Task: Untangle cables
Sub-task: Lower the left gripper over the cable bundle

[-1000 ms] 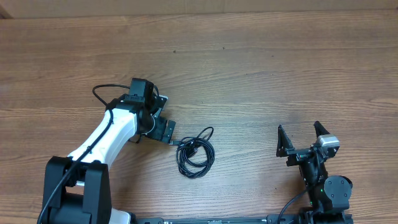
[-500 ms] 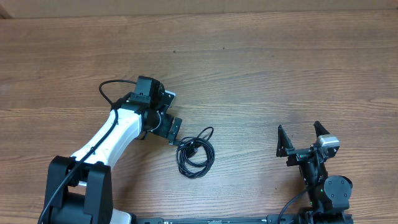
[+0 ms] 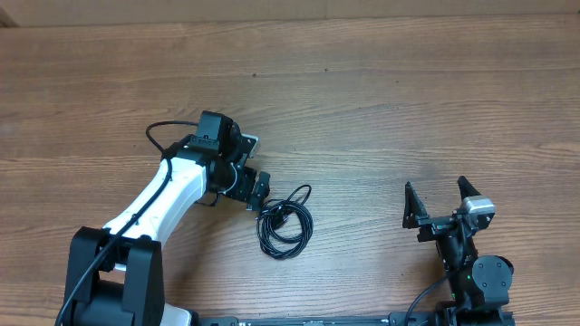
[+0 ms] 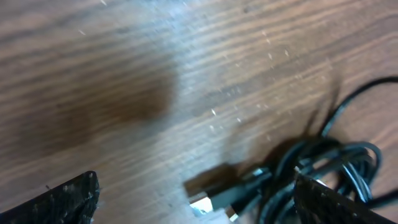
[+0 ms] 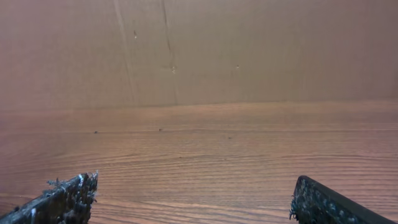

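Note:
The cables (image 3: 286,225) lie in one small tangled black coil on the wooden table, with a loop sticking up toward the far side. My left gripper (image 3: 257,196) is open, just left of the coil, its fingertips close over the near plug. In the left wrist view a plug connector (image 4: 217,198) lies between my open fingers (image 4: 196,202), with the coil mostly at and beyond the right one. My right gripper (image 3: 441,203) is open and empty at the table's front right, far from the cables. The right wrist view shows only bare wood between its fingertips (image 5: 196,199).
The wooden table (image 3: 381,109) stretches wide around the coil. A brown wall (image 5: 199,50) stands behind the table's far edge. The left arm's own thicker black cable (image 3: 156,138) arcs above its white link.
My left gripper has moved right and slightly toward the coil, from just left of it to right at its edge. The right arm and the coil have not moved.

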You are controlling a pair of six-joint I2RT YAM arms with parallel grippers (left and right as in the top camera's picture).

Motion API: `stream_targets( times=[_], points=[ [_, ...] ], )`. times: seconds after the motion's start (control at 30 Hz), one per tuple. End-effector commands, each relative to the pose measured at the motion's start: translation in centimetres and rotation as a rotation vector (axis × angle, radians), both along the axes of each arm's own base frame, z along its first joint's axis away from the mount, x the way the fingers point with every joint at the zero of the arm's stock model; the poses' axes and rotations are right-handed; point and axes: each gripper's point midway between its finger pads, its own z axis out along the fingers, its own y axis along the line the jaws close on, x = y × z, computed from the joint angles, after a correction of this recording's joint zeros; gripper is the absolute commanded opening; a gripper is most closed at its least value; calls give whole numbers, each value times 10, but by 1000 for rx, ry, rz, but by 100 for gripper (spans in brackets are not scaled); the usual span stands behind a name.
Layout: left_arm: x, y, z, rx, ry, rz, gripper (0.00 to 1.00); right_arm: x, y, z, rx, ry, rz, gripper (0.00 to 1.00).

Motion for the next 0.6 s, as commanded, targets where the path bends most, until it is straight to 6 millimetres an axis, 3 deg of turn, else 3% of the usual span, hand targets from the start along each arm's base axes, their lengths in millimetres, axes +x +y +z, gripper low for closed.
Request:
stream_targets(
  times=[0.0,0.57],
  points=[
    [-3,-13,6,-65,25,-27,100,0,0,-2,2,-4,-4,100],
    [-3,-13,6,-65,24,-26,99,0,0,-2,2,-4,-4,100]
  ],
)
